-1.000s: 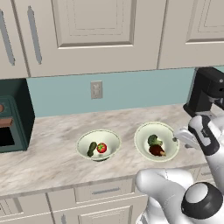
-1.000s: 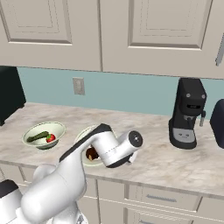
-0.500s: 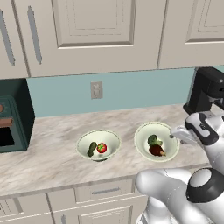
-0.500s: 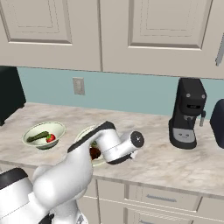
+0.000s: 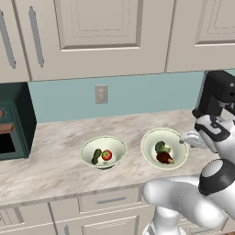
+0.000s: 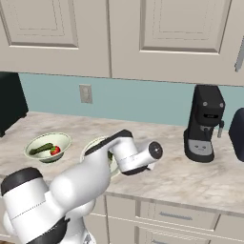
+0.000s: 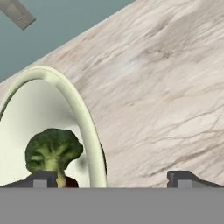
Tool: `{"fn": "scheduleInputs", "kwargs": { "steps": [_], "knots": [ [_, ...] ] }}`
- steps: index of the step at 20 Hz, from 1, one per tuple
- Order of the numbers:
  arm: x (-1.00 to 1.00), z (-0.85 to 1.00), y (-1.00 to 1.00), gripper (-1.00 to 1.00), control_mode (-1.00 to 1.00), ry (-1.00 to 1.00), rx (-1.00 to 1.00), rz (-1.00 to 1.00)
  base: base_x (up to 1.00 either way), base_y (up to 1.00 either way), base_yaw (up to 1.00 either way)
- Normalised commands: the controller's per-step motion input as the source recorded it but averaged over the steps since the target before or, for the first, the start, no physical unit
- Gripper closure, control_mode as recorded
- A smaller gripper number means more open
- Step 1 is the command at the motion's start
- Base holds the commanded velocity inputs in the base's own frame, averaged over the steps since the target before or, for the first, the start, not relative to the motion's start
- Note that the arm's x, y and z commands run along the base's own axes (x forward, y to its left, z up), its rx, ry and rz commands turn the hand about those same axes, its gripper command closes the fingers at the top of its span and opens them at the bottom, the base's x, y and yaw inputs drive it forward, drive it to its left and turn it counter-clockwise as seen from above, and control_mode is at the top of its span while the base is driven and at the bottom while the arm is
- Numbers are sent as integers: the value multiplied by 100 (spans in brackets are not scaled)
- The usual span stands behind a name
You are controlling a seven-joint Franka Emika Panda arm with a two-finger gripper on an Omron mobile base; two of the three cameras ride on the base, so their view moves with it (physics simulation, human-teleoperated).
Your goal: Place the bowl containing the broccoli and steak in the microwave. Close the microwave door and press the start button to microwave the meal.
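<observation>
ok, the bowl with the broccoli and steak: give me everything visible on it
The bowl is wide, cream-white, ceramic-looking, with a faint green rim. It sits upright on the marbled counter, to the right of a similar bowl and apart from it. Inside lie the broccoli and the steak, side by side. In the hand view its rim runs between the open gripper's fingers, one inside, one outside; contact can't be told.

the cream bowl [image 5: 181, 142] sits upright on the counter, holding the green broccoli [image 7: 53, 151] and brown steak [image 5: 164, 158] (rim just ahead of the hand).
</observation>
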Motion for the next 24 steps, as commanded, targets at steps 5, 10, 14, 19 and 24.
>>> {"fn": "scheduleInputs", "kwargs": {
  "steps": [5,10,14,19,24],
  "knots": [
    [15,0,-4,-100,-100,0,-2,1,0,0,0],
    [6,-3,16,-100,-100,0,-3,2,0,0,0],
    [0,-22,32,-100,-100,-1,-6,3,0,0,0],
    [0,-39,29,-100,-100,-6,-4,4,0,0,0],
    [4,-41,19,100,-100,-4,-1,3,0,0,0]
  ]
}}
